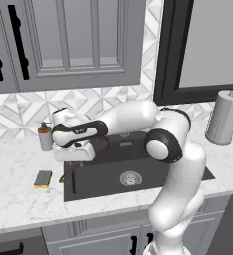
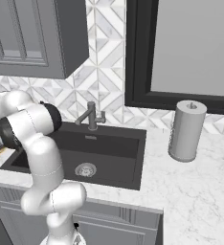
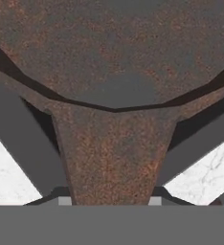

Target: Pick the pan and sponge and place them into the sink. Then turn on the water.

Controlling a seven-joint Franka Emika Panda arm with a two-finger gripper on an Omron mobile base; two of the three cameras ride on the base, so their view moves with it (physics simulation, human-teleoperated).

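The dark brown pan [image 1: 97, 145] hangs over the back left part of the sink [image 1: 148, 167], tilted in my gripper [image 1: 76, 152]. In the hand view the rusty pan [image 3: 114, 52] sits very close, and its handle root runs down between my gripper's [image 3: 109, 201] fingertips, which press on both sides of it. A thin brown handle end [image 1: 63, 180] pokes out at the sink's left rim. The yellow sponge [image 1: 43, 178] with its green-grey top lies flat on the counter left of the sink. The faucet [image 2: 91, 115] stands behind the sink [image 2: 109, 148]; no blue stream falls from it.
A soap dispenser [image 1: 45, 137] stands at the wall behind the gripper. A grey paper towel roll [image 1: 224, 117] stands upright on the counter right of the sink. The round silver drain [image 1: 131, 178] lies mid-basin. Wall cabinets hang above the left counter.
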